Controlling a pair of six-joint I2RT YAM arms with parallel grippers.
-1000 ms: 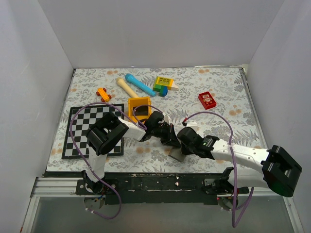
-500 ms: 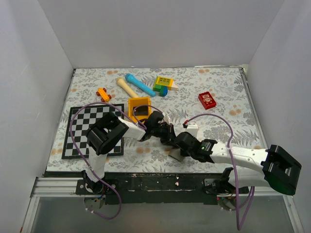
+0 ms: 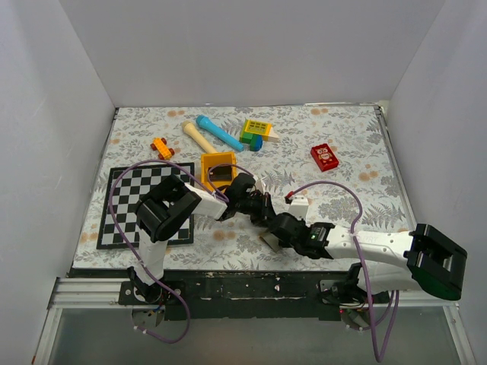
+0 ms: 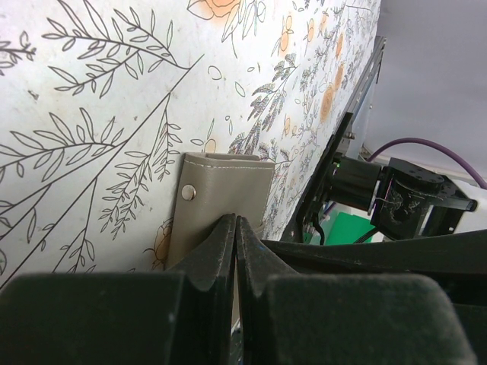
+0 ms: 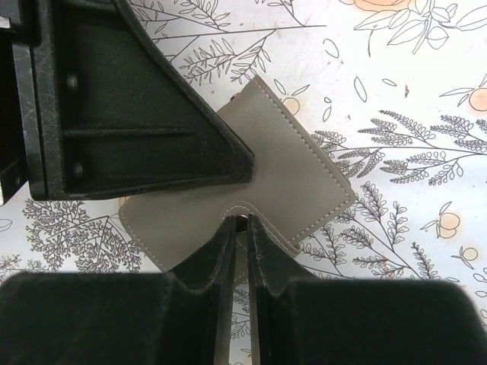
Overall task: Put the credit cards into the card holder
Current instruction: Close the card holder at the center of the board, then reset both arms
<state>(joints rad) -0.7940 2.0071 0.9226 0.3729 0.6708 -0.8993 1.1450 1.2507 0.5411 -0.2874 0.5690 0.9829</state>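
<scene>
The grey card holder [image 3: 268,242] lies folded on the floral table near the front edge. It also shows in the left wrist view [image 4: 221,190] with its stud, and in the right wrist view [image 5: 304,182]. My left gripper [image 4: 236,220] is shut, its tips pinching the holder's edge. My right gripper [image 5: 241,222] is shut on the holder's snap tab, the stud showing between the tips. In the top view the left gripper [image 3: 265,214] and right gripper [image 3: 276,230] meet over the holder. A black credit card [image 3: 221,174] lies in the orange tray [image 3: 207,162].
A checkerboard [image 3: 129,205] lies at the left. A red block [image 3: 325,157], a yellow-green toy [image 3: 257,131], a blue stick [image 3: 221,133], a wooden stick [image 3: 198,137] and an orange toy [image 3: 161,147] lie farther back. The table's front edge is just beyond the holder.
My right gripper has hardly moved, still shut on the holder's tab. The holder has shifted slightly left. The left gripper has stayed on it.
</scene>
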